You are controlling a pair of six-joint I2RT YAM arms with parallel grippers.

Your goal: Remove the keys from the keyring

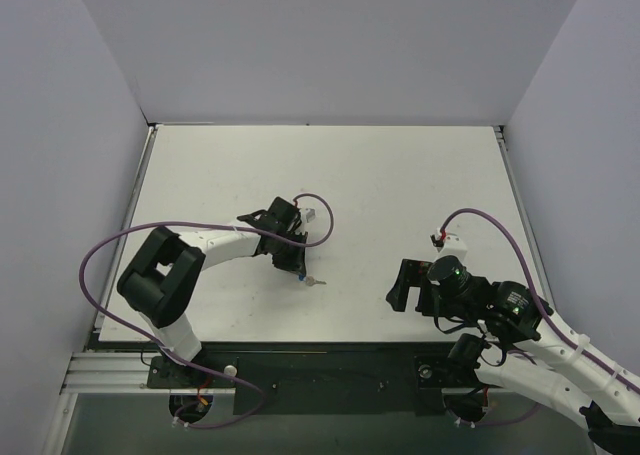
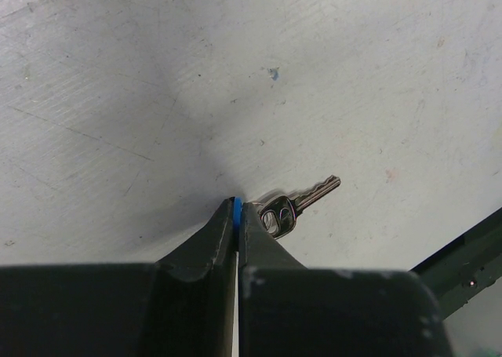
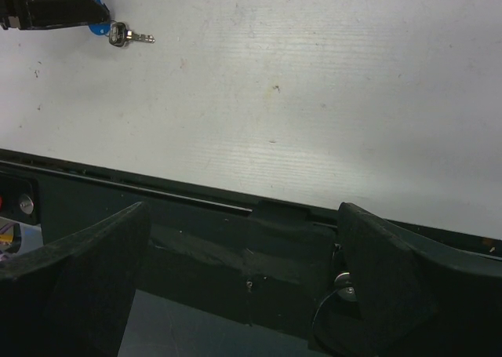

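Note:
A small silver key (image 2: 307, 196) lies flat on the white table (image 2: 157, 98), its head against my left gripper's fingertips. A thin metal ring (image 2: 271, 218) passes through the key's head. My left gripper (image 2: 237, 208) is shut on a flat blue tag (image 2: 236, 213), with only the tag's edge showing between the jaws. In the top view the left gripper (image 1: 298, 271) is at the table's middle front, with the key (image 1: 316, 281) just right of it. My right gripper (image 1: 404, 287) is open and empty, far right of the key. The right wrist view shows the key (image 3: 129, 36) and blue tag (image 3: 96, 27) far off.
The table's dark front rail (image 3: 196, 204) runs under my right gripper (image 3: 243, 278). Purple cables (image 1: 320, 210) loop off both arms. White walls (image 1: 90, 95) enclose the table on three sides.

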